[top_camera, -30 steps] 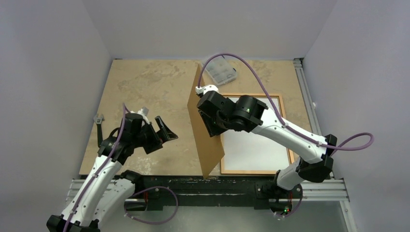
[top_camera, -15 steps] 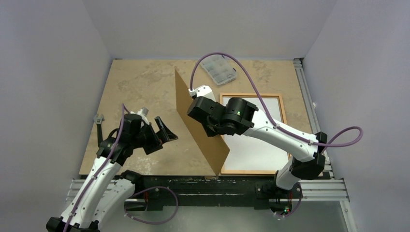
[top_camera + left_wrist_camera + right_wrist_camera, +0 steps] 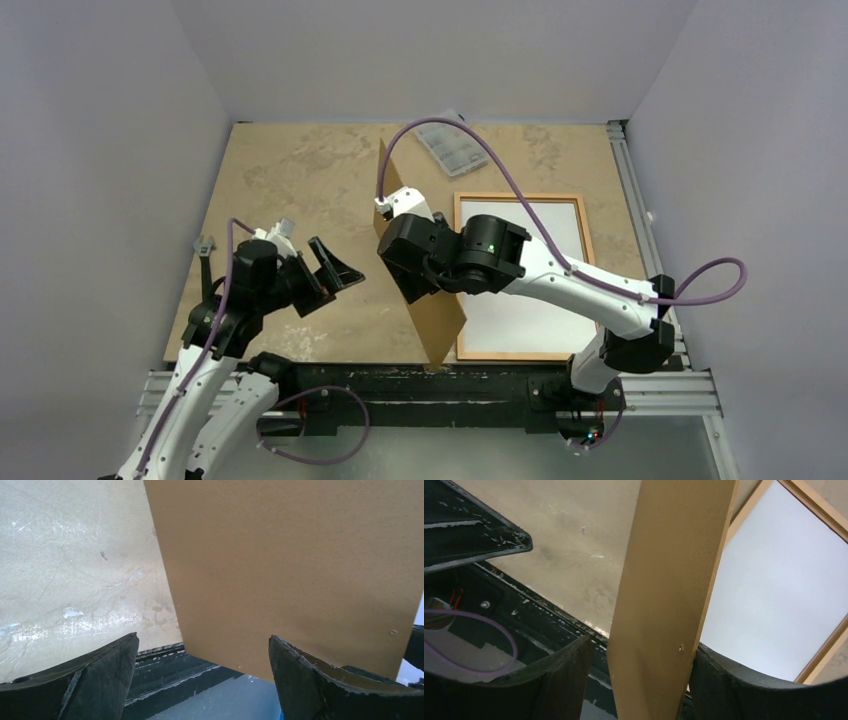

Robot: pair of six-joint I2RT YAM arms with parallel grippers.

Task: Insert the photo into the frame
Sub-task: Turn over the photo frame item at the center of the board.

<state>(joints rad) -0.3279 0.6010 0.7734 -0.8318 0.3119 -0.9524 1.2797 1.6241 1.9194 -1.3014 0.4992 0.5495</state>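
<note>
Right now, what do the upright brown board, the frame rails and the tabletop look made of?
Board: looks like hardboard or fibreboard; flat matte brown, thin, finely speckled, no grain. Frame rails: probably wood, orange-brown, grain too small to tell. Tabletop: mottled beige stone pattern, scuffed, mildly glossy; likely laminate, real stone not ruled out.

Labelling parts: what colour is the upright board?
Plain tan brown; the board shows best in the left wrist view.

No legible text, labels or numbers anywhere
</note>
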